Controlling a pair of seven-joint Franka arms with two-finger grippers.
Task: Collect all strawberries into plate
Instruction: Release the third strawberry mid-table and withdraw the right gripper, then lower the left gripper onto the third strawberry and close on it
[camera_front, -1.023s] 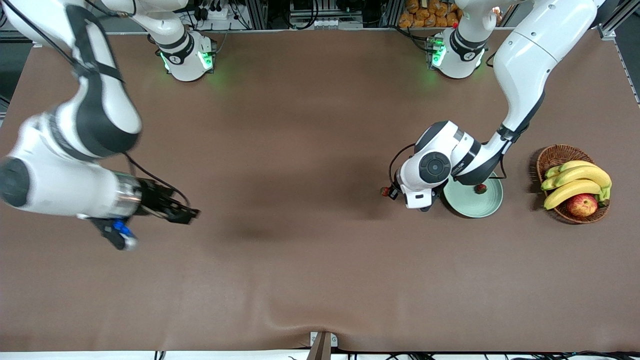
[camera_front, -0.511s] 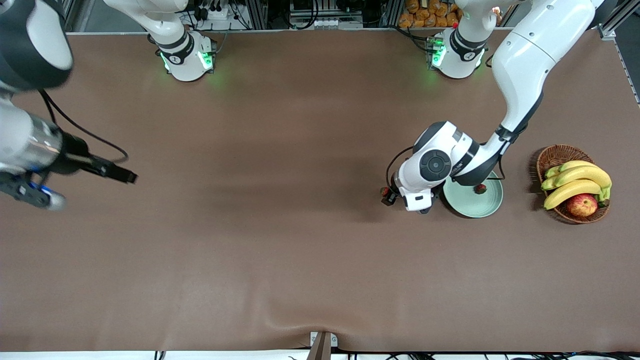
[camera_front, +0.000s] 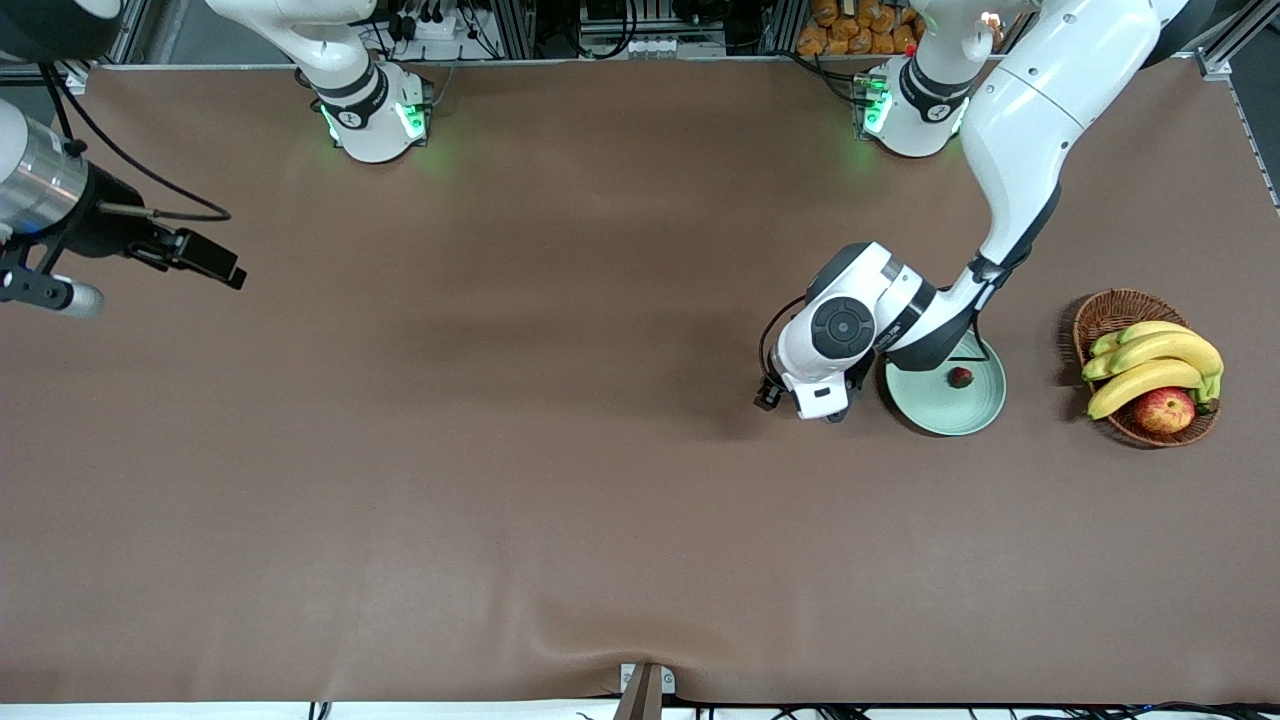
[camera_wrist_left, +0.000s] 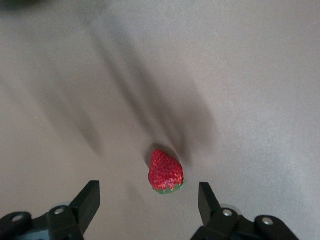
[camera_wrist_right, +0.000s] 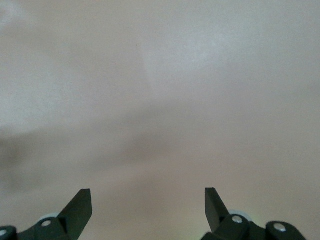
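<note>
**Operator:** Left gripper (camera_wrist_left: 149, 200) is what I'm watching: its 2 fingers (camera_wrist_left: 89, 199) stand apart with nothing clamped, low over the table (camera_front: 560, 480) just beside the plate (camera_front: 972, 412), on the side toward the right arm's end. From my seat the wrist view shows 1 strawberry (camera_wrist_left: 166, 172) lying on the brown cloth between those fingers, touching neither, green top toward the camera.

**Second:** Can you find that berry in the front view?

**Operator:** No, the wrist housing covers it. What I do see there is another strawberry (camera_front: 960, 377) already lying in the plate, near the middle. I can only account for 2 berries.

**Second:** And the plate itself?

**Operator:** Pale green, flat on the table, partly under the left arm's forearm, toward the left arm's end of the table. Further toward that end, close to the plate but not touching it, sits a wicker basket (camera_front: 1105, 312) with bananas (camera_front: 1150, 362) and an apple (camera_front: 1164, 409).

**Second:** Right arm?

**Operator:** Still drawing back. I have the right gripper (camera_wrist_right: 149, 204) up over the table's edge at the right arm's end, well apart from everything, fingers (camera_wrist_right: 81, 205) spread wide, only bare cloth under it.
</note>
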